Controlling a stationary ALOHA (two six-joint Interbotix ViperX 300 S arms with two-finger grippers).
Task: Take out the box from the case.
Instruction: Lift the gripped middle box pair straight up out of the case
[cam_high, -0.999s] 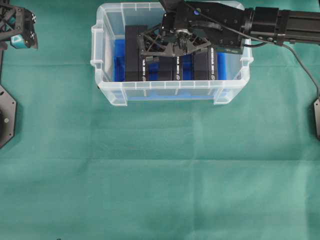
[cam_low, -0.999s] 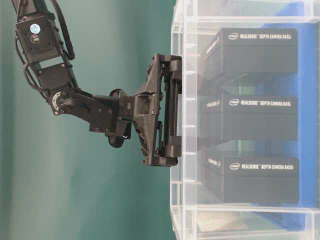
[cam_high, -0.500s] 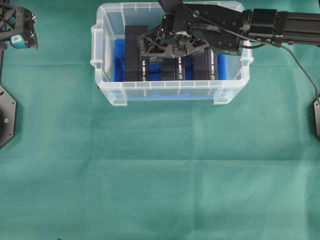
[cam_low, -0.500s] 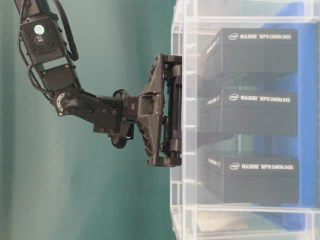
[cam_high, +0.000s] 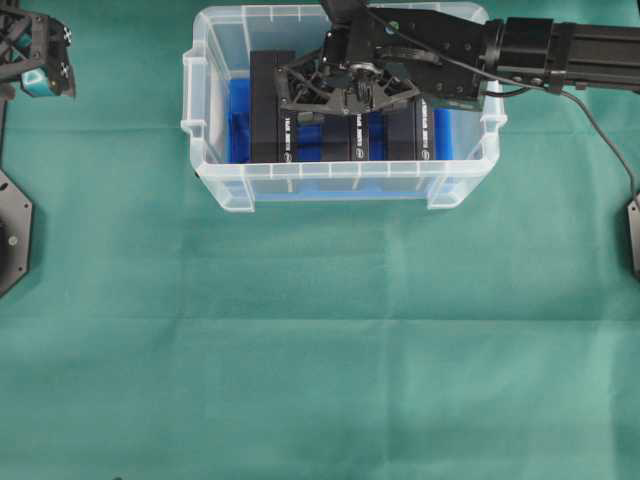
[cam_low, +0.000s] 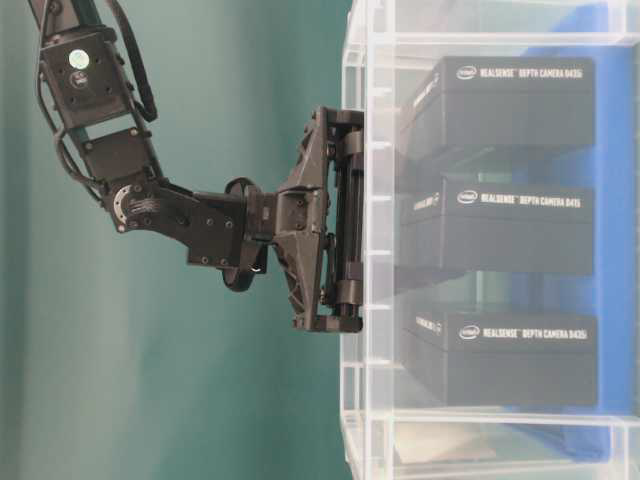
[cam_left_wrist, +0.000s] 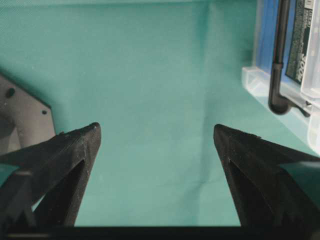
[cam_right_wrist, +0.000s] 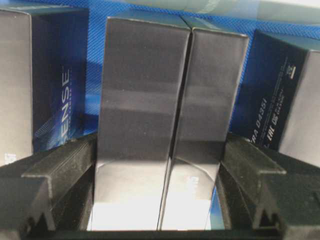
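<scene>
The case (cam_high: 215, 180) is a clear bin with a blue lining, standing at the back of the green cloth. Three black boxes stand inside it side by side. My right gripper (cam_high: 347, 100) reaches down into the case and is shut on the middle box (cam_high: 350, 140). In the right wrist view its fingers (cam_right_wrist: 65, 170) press both sides of that box (cam_right_wrist: 150, 90). From table level the gripper (cam_low: 345, 225) sits at the case's wall, level with the middle box (cam_low: 500, 235). My left gripper (cam_high: 45, 70) stays at the far left, open and empty (cam_left_wrist: 155, 132).
A second black box (cam_high: 270, 110) stands left of the held one and a third (cam_high: 405, 130) right of it, each close by (cam_right_wrist: 30, 75) (cam_right_wrist: 285, 95). The case's corner (cam_left_wrist: 255, 80) shows in the left wrist view. Green cloth (cam_high: 320, 350) covers the table.
The right gripper's fingers have closed in from wide open onto the middle box. The left arm has not moved.
</scene>
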